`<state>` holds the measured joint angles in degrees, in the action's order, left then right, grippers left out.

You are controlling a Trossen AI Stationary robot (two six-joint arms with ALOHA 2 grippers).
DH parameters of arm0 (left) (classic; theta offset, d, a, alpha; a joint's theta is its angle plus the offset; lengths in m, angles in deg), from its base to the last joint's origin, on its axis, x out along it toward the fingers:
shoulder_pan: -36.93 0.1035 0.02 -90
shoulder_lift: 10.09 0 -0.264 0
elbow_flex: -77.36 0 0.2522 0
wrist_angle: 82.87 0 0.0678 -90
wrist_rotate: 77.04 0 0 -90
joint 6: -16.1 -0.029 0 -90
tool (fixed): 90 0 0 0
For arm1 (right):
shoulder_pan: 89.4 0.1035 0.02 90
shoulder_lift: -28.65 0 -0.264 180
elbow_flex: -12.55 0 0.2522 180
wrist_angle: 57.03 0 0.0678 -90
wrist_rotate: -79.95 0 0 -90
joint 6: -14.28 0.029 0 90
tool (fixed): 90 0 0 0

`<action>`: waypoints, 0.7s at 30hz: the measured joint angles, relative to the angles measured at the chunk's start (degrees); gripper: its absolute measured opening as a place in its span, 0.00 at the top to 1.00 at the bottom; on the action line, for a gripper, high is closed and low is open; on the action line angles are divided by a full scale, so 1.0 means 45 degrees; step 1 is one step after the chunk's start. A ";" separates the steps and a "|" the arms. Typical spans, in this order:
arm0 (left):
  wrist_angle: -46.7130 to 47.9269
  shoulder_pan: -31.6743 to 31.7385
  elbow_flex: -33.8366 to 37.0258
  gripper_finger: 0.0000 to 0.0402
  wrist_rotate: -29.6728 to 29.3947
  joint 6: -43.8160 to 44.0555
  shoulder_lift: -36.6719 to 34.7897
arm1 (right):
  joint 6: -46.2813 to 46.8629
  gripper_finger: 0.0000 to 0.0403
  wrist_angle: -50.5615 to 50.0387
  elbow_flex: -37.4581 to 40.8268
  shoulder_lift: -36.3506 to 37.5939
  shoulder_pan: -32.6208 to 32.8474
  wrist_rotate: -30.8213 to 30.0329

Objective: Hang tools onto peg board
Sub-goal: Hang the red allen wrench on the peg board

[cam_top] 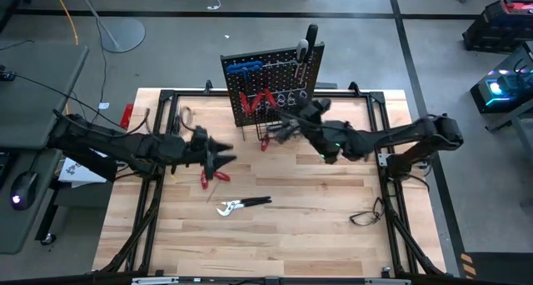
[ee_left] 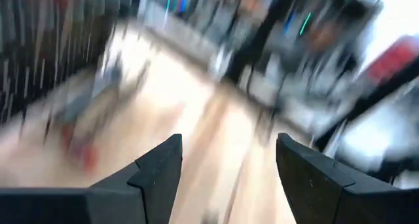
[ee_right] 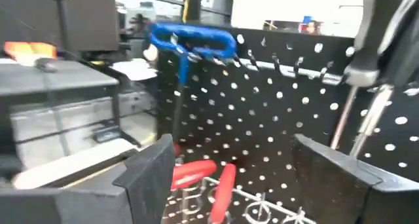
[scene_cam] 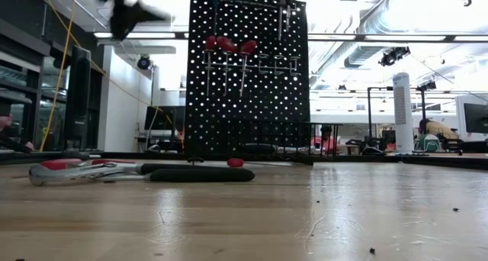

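Pliers [scene_cam: 91, 170] lie nearest on the desk [cam_top: 283, 235]; my right tool [cam_top: 285, 128] stands wide at the peg board [cam_top: 271, 85], a red screwdriver [ee_right: 193, 171] just hung. Next, my left tool [cam_top: 226, 157], wide, must drop onto the red tool [cam_top: 213, 177]

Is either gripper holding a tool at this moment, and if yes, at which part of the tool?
Nothing is held. The left gripper is open with empty space between its fingers, and the right gripper is open in front of the peg board.
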<state>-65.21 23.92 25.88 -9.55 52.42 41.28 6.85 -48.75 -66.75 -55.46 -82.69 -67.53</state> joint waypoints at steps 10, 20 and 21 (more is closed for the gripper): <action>0.6027 -0.0933 0.0285 0.50 0.0886 0.6368 0.1942 | 0.3981 0.29 -0.3813 0.0000 0.1225 0.1834 -0.0090; 0.5724 -0.0434 0.0007 0.54 0.2557 1.0247 0.6212 | 0.5880 0.28 -0.5513 0.0005 0.1213 0.2100 0.0230; 0.5698 -0.0438 -0.0167 0.55 0.2487 1.0249 0.6515 | 0.5878 0.28 -0.5519 0.0005 0.1213 0.2091 0.0320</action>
<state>-39.57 21.95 25.13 1.64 98.54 70.60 33.30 -73.58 -66.72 -50.01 -73.28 -66.09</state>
